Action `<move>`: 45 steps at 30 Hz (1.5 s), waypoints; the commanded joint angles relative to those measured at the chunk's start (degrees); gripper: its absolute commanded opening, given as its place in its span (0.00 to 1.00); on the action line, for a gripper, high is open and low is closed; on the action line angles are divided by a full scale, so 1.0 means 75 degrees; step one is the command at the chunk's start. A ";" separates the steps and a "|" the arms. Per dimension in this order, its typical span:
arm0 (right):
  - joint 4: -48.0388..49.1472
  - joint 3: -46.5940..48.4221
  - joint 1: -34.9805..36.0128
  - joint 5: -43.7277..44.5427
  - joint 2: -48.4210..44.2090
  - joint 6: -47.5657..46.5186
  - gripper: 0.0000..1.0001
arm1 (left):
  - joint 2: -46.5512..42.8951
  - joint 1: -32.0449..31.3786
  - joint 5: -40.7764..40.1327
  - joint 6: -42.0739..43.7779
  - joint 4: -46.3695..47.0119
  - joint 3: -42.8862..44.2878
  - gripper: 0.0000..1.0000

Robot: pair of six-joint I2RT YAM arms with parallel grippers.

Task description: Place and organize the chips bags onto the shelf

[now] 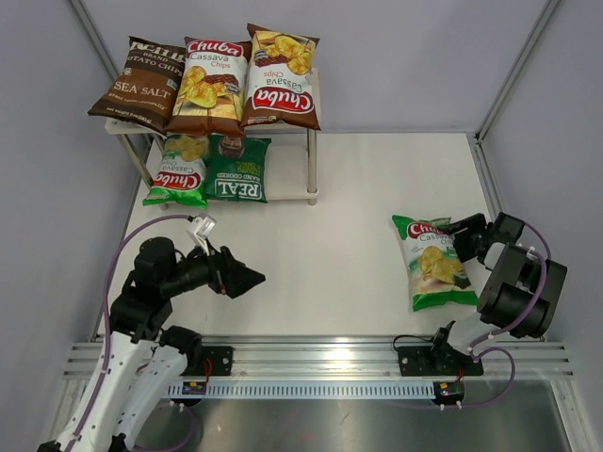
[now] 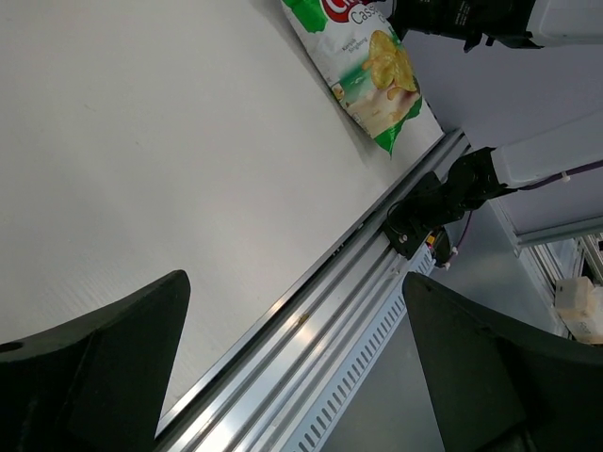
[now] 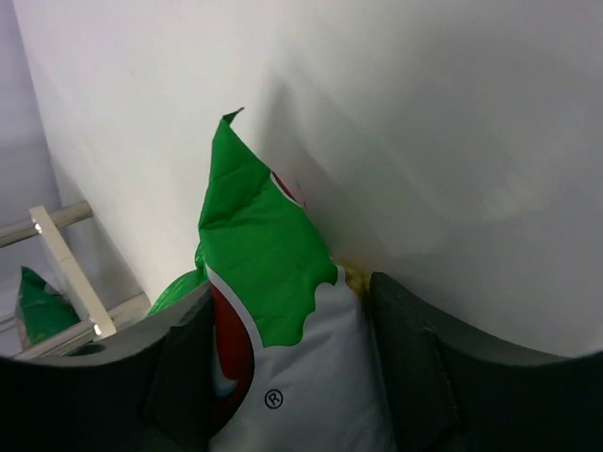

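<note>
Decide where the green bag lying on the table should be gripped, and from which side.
Grip the green bag at its thin far corner by the flat seam, coming low from the right, where the right gripper straddles it. The puffy middle lies flat and is too wide to pinch.

SEA SALT bag (image 1: 138, 83), Chuba bags (image 1: 213, 85), REAL bag (image 1: 237, 169)

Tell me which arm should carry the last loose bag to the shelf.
Right. The right gripper straddles one end of the green Chuba bag, a finger on each side. The left gripper hangs open across the table, far from it.
</note>
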 commanded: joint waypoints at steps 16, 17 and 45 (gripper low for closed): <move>0.2295 -0.2111 0.2454 0.2135 -0.1839 0.4686 0.20 | 0.0817 -0.0455 -0.1591 -0.0970 0.1658 -0.0879 0.99; 0.2295 -0.2123 0.2596 0.2380 -0.1933 0.4897 0.18 | 0.0852 -0.0584 -0.1795 -0.1053 0.1821 -0.1076 0.99; 0.0971 -0.1186 0.4753 0.2571 -0.5507 0.7172 0.00 | 0.6019 -0.4276 -0.3601 -0.1137 1.2379 -0.2942 0.99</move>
